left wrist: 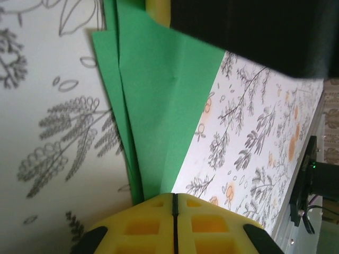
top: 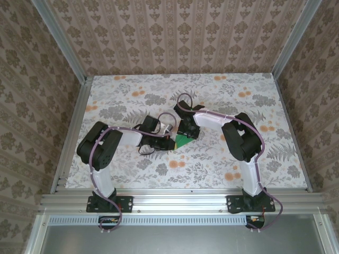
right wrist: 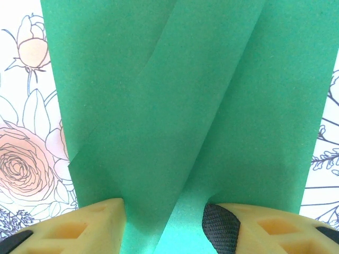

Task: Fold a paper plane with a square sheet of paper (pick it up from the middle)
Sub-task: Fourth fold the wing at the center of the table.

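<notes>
In the top view the two arms lean in toward the middle of the floral-patterned bench (top: 228, 95), and the green paper sheet (top: 184, 141) lies there as a small folded patch, just below the right gripper (top: 186, 131) and just right of the left gripper (top: 170, 143). From the left wrist, the left gripper (left wrist: 174, 211) sits at the bottom centre of the frame with its yellow fingers pressed together, no gap showing along the seam. The green paper sheet (left wrist: 159, 106) runs from the top of the frame down to them in overlapping folded layers, narrowing until it slips out of sight at the left finger. Whether the paper is pinched there or only lies beneath cannot be told. At the top edge, a yellow finger (left wrist: 158, 10) of the other arm touches the paper's far end, under a dark blurred housing. From the right wrist, the right gripper (right wrist: 164, 211) has its fingers apart at the bottom of the frame, one to the lower left and one to the lower right. The green paper sheet (right wrist: 185, 106) covers most of the picture and passes through the gap between them, with diagonal creases meeting near the fingers. Printed bench (right wrist: 21, 132) flowers show along both sides.
</notes>
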